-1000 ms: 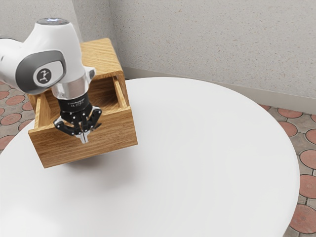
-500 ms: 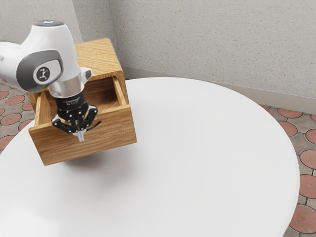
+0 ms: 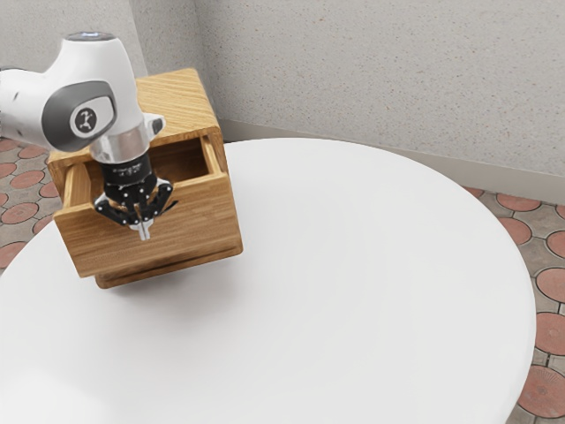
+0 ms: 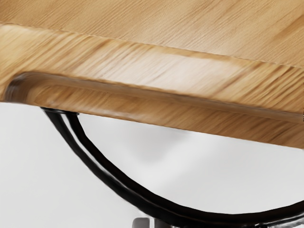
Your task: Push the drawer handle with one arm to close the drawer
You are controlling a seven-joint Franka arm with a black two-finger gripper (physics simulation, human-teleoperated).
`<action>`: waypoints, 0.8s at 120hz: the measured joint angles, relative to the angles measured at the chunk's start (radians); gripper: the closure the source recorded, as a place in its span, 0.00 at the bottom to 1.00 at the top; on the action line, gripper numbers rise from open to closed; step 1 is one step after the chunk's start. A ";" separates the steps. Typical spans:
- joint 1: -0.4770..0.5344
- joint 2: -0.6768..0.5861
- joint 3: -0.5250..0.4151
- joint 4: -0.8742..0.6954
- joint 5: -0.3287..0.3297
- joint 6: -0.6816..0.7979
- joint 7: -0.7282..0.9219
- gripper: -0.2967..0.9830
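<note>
"Can we read anything on the arm point(image 3: 115, 75)?"

"No; we see a dark emblem on its round pale badge point(image 3: 86, 120) and tiny pale lettering on the black collar point(image 3: 128, 170), too small for us."

"And the drawer point(image 3: 190, 221)?"

"We find it partly out of its striped-grain wooden cabinet point(image 3: 181, 102), on the smooth white table point(image 3: 353, 291), toward the exterior view's left."

"Its handle point(image 4: 199, 217)?"

"A glossy black bow. Our gripper point(image 3: 143, 230) is beside it, pincer drawn narrow, tips together; whether we're touching the handle, we can't tell."
</note>
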 joint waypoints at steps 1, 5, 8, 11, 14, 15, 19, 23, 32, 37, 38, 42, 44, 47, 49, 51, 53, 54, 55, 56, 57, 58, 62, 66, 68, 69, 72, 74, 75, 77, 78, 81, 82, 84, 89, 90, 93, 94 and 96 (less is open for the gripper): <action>0.000 0.002 0.000 0.002 0.000 0.000 0.002 0.85; 0.001 0.010 0.000 0.007 0.001 0.000 0.008 0.85; 0.002 0.015 0.000 0.011 0.001 0.000 0.012 0.85; 0.002 0.018 0.000 0.015 0.001 0.000 0.016 0.85; 0.002 0.023 0.000 0.020 0.001 -0.001 0.021 0.85; 0.002 0.024 0.000 0.022 0.001 -0.001 0.022 0.85; 0.002 0.030 0.000 0.030 0.002 -0.002 0.027 0.85; 0.003 0.034 0.000 0.035 0.002 -0.003 0.033 0.85; 0.015 0.044 0.000 0.044 0.002 -0.006 0.045 0.85; 0.022 0.049 0.000 0.050 0.002 -0.007 0.051 0.85; 0.023 0.050 0.000 0.051 0.002 -0.007 0.053 0.85; 0.028 0.052 0.000 0.056 0.003 -0.008 0.058 0.85; 0.029 0.053 0.000 0.058 0.003 -0.008 0.060 0.85; 0.032 0.054 0.000 0.060 0.003 -0.009 0.064 0.85; 0.034 0.054 0.000 0.062 0.003 -0.009 0.067 0.85; 0.036 0.054 0.000 0.064 0.003 -0.009 0.069 0.85; 0.037 0.054 0.000 0.066 0.002 -0.010 0.072 0.85; 0.038 0.054 0.000 0.068 0.002 -0.010 0.073 0.85; 0.039 0.055 0.000 0.069 0.002 -0.010 0.074 0.85; 0.039 0.055 0.000 0.070 0.002 -0.010 0.075 0.85; 0.040 0.056 0.000 0.072 0.002 -0.010 0.076 0.85; 0.041 0.056 0.000 0.074 0.002 -0.010 0.077 0.85; 0.042 0.059 0.000 0.081 0.002 -0.011 0.082 0.85; 0.043 0.061 0.000 0.088 0.002 -0.011 0.086 0.85; 0.043 0.063 0.000 0.092 0.002 -0.011 0.088 0.85; 0.043 0.064 0.000 0.095 0.002 -0.012 0.089 0.85; 0.043 0.068 0.000 0.100 0.003 -0.012 0.092 0.85; 0.043 0.070 0.000 0.103 0.003 -0.012 0.094 0.85; 0.043 0.072 0.000 0.105 0.003 -0.012 0.095 0.85; 0.044 0.076 0.000 0.109 0.003 -0.012 0.098 0.85; 0.044 0.078 0.000 0.111 0.003 -0.012 0.099 0.85; 0.045 0.083 0.000 0.117 0.003 -0.012 0.102 0.85; 0.046 0.084 0.000 0.119 0.003 -0.012 0.102 0.85; 0.048 0.088 0.000 0.123 0.003 -0.013 0.104 0.85; 0.052 0.094 0.000 0.130 0.003 -0.014 0.109 0.85; 0.053 0.096 0.000 0.131 0.003 -0.014 0.110 0.85; 0.055 0.099 0.000 0.135 0.004 -0.015 0.113 0.85; 0.055 0.100 0.000 0.136 0.004 -0.015 0.114 0.85; 0.057 0.102 0.000 0.138 0.004 -0.016 0.116 0.85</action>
